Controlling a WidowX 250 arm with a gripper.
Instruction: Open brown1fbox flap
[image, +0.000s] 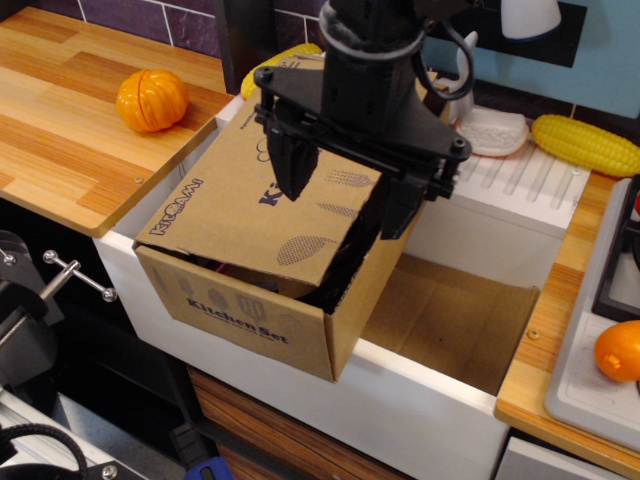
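The sink (470, 395) at centre holds the box (265, 300); its printed flap (265, 215) lies nearly closed under the wide-open tool (345, 195).

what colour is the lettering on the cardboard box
Purple lettering on the brown corrugated cardboard box, clearest in the observation image.

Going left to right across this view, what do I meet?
Orange pumpkin-like toy → brown Kitchen Set box with its flap → gripper above the flap → white dish → corn cob → orange fruit at the right edge.
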